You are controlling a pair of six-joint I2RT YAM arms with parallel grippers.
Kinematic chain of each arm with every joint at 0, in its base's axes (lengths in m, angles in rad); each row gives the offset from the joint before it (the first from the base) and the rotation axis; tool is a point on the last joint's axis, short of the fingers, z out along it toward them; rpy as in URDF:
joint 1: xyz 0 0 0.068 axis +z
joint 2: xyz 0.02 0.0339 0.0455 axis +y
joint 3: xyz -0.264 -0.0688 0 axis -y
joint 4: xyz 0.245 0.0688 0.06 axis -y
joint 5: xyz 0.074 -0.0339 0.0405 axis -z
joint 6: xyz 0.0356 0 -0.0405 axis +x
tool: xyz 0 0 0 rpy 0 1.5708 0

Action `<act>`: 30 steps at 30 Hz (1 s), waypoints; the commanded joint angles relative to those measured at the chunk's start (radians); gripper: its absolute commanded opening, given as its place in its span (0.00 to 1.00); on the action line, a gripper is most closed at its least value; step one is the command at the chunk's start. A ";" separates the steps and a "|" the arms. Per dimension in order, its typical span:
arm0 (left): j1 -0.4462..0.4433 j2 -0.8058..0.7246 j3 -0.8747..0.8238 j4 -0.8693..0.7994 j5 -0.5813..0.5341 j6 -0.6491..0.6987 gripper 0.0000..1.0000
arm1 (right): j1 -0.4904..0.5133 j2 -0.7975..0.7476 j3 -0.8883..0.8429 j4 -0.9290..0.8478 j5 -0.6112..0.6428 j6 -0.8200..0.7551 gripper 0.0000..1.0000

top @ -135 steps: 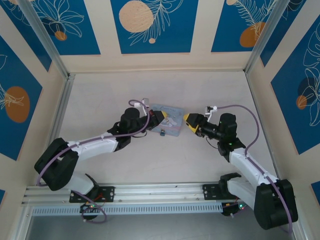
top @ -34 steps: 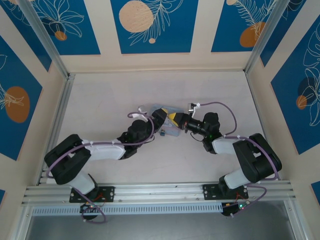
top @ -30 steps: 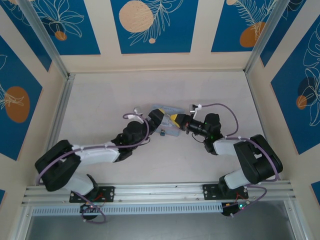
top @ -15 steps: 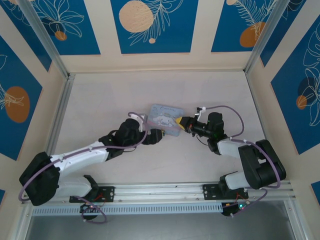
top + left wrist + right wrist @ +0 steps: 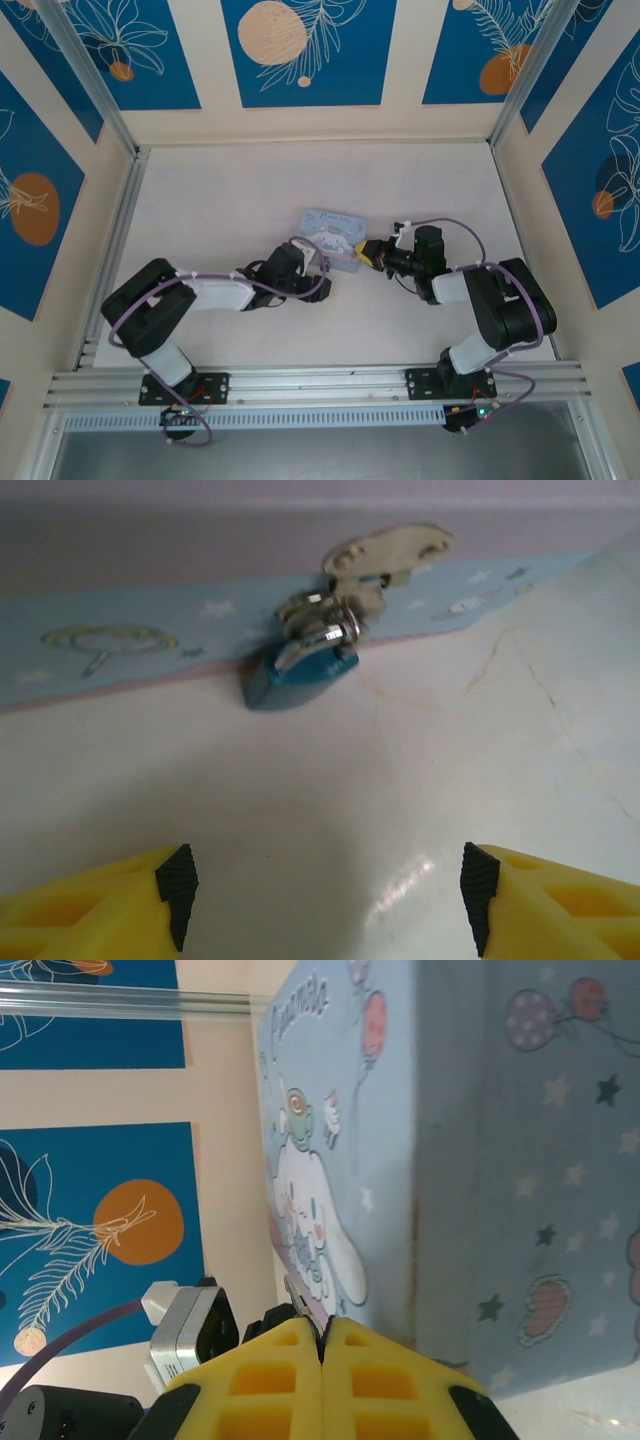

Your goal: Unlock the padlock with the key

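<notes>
Since half a second ago the left arm has folded in, and its gripper [image 5: 326, 885] has slid to the near side of the tin [image 5: 332, 236], low over the table [image 5: 220, 200]. The tin itself lies where it did.

The left gripper stands wide, its yellow fingers [image 5: 100, 905] far apart with nothing between them. It faces the tin's near side wall. The padlock [image 5: 298, 672] lies straight ahead of it, apart from both fingers and about midway between their lines. The small blue body rests on the table right against the foot of that wall. Its silver shackle [image 5: 322, 630] leads up to the pale latch [image 5: 392, 552] on the tin's side.

The right gripper [image 5: 322, 1335] is closed, fingers pressed together, at the tin's right near corner, close to its printed lid. A thin pale sliver [image 5: 296, 1302] shows just past its fingertips. I cannot tell whether that is the key.
</notes>
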 commanded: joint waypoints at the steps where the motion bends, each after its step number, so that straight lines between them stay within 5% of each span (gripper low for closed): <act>1: -0.006 0.060 0.041 0.127 -0.062 0.041 0.70 | -0.015 0.030 0.039 0.041 -0.038 -0.015 0.00; 7: -0.006 0.152 0.078 0.197 -0.132 0.047 0.69 | -0.034 0.094 0.059 0.090 -0.069 0.008 0.00; 14: -0.007 0.250 0.178 0.249 0.011 0.012 0.63 | -0.042 0.157 0.084 0.131 -0.088 0.021 0.00; 30: 0.062 0.380 0.080 0.711 0.062 -0.422 0.49 | -0.059 0.205 0.094 0.160 -0.102 0.033 0.00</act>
